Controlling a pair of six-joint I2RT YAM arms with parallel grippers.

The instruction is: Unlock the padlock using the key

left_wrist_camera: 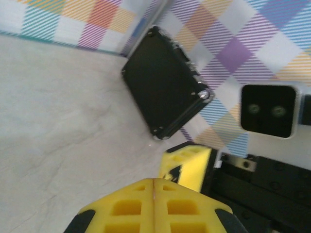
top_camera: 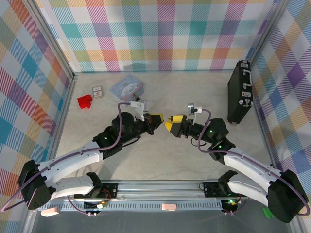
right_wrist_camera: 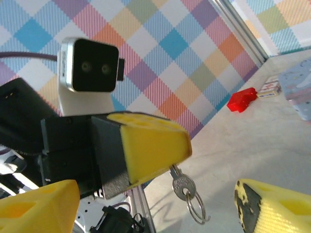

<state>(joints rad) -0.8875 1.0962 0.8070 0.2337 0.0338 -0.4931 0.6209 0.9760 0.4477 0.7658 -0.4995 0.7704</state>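
Pastel plaid walls on three sides, pale marbled tabletop, aluminium corner posts, even light

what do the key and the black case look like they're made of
Key: bright silvery metal, polished to judge by its glints. Case: dull black panels, probably plastic or a leather-like covering, hard to tell which, with shiny metal trim at the edges and corners.
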